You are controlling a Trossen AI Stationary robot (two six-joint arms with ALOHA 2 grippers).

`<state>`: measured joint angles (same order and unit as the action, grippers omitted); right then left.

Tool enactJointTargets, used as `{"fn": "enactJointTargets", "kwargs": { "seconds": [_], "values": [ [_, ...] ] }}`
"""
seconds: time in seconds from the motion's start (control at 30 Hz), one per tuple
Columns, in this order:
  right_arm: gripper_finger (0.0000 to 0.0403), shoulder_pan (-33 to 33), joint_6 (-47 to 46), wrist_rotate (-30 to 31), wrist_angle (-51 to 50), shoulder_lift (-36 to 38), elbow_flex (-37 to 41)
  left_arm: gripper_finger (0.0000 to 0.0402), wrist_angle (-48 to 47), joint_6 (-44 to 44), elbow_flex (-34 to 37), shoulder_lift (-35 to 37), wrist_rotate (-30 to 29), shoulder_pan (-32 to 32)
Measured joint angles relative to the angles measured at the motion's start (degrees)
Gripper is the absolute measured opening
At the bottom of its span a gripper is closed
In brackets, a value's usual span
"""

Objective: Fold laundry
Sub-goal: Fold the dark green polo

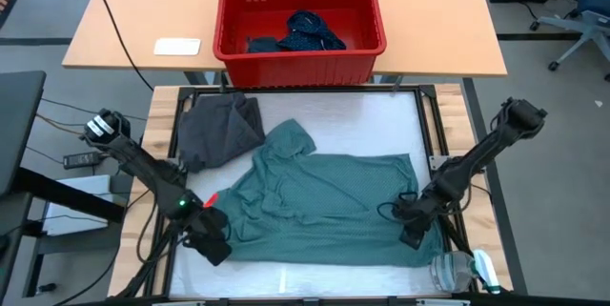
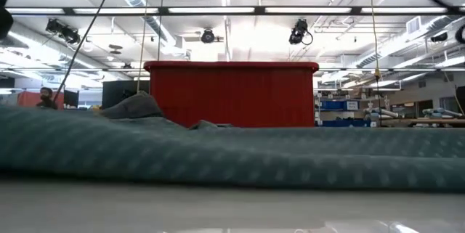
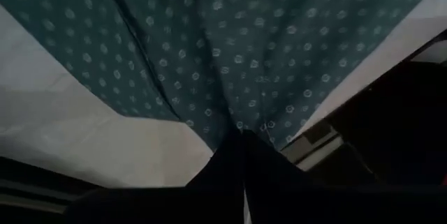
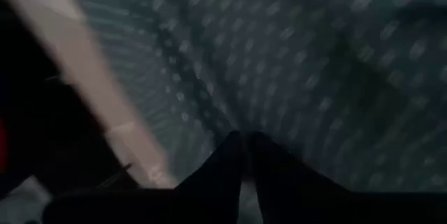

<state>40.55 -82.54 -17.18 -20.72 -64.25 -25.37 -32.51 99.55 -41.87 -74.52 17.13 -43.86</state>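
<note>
High view: left hand (image 1: 215, 233) pinches the teal shirt's (image 1: 324, 201) near left corner, right hand opens above the shirt, arms angled inward.

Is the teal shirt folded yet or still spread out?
Spread out. The teal shirt lies flat across the white work surface, wrinkled, collar toward the left, with no fold made.

Teal shirt (image 1: 324, 201) is showing as soft matt cloth, finely dotted and creased. Charcoal grey piece (image 1: 217, 127) is looking like plain matt fabric. Navy dotted piece (image 1: 310, 31) is lying in a glossy red plastic basket (image 1: 372, 20). Table top (image 1: 114, 20) is looking like smooth light wood.
</note>
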Motion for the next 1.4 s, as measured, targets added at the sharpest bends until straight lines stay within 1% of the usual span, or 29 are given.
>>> {"fn": "enactJointTargets", "kwargs": {
  "seconds": [0.13,0.27,0.4,0.47,0.57,0.67,0.73,0.8,0.9,1.0,1.07,1.13,1.27,1.33,1.4],
  "values": [
    [0.009,-0.02,2.04,5.0,-0.26,2.88,-2.96,0.0013,-0.61,0.99,-0.49,0.06,-0.77,-0.03],
    [0.0126,-0.38,5.97,12.47,-3.7,4.48,-4.77,0.0044,-1.75,0.97,-0.52,0.11,-2.43,-0.02],
    [0.0145,-2.75,15.03,17.29,-3.14,3.83,-5.25,0.0089,-7.02,0.9,-0.52,1.3,-2.48,-0.09],
    [0.0147,-5.28,21.25,18.02,-0.77,2.79,-5.46,0.0111,-9.14,-0.15,-0.52,2.9,-2.75,0.32],
    [0.0147,-10.92,28.9,17.47,4.3,-0.69,-5.5,0.0135,-11.42,-1.79,-0.52,6.35,-6.25,1.74],
    [0.0147,-16.77,35.96,15.2,12.6,-6.66,-5.79,0.015,-13.41,-4.22,-0.55,9.8,-11.35,3.87],
    [0.0147,-20.13,41.17,14.34,16.52,-11.78,-8.27,0.0156,-15.34,-7.13,-0.55,11.57,-14.28,5.61],
    [0.0147,-22.98,47.0,13.95,18.33,-17.49,-12.79,0.0161,-17.82,-9.71,-0.55,12.78,-15.97,7.6],
    [0.0147,-26.04,56.43,14.34,18.53,-26.29,-21.98,0.0167,-18.93,-15.53,-0.55,13.88,-16.26,11.3],
    [0.015,-28.3,62.89,17.16,18.46,-34.29,-31.61,0.0169,-19.57,-24.1,-0.55,14.01,-16.45,14.52],
    [0.0156,-29.76,63.17,18.41,17.34,-38.78,-37.36,0.0169,-19.92,-31.57,-0.55,13.99,-17.31,16.54],
    [0.0164,-31.11,62.81,18.43,16.72,-42.52,-42.76,0.0169,-19.52,-40.0,-0.55,13.99,-16.99,19.11],
    [0.0174,-33.02,62.83,17.53,15.7,-48.98,-52.49,0.0165,-17.41,-53.46,-0.52,13.99,-13.04,25.45],
    [0.0174,-33.82,63.24,16.0,14.39,-52.17,-56.76,0.0162,-15.86,-59.49,0.2,13.99,-12.87,28.61],
    [0.0173,-34.55,63.13,12.52,12.66,-55.36,-60.65,0.0161,-13.63,-64.45,2.0,13.99,-11.85,32.09]
  ]
}}
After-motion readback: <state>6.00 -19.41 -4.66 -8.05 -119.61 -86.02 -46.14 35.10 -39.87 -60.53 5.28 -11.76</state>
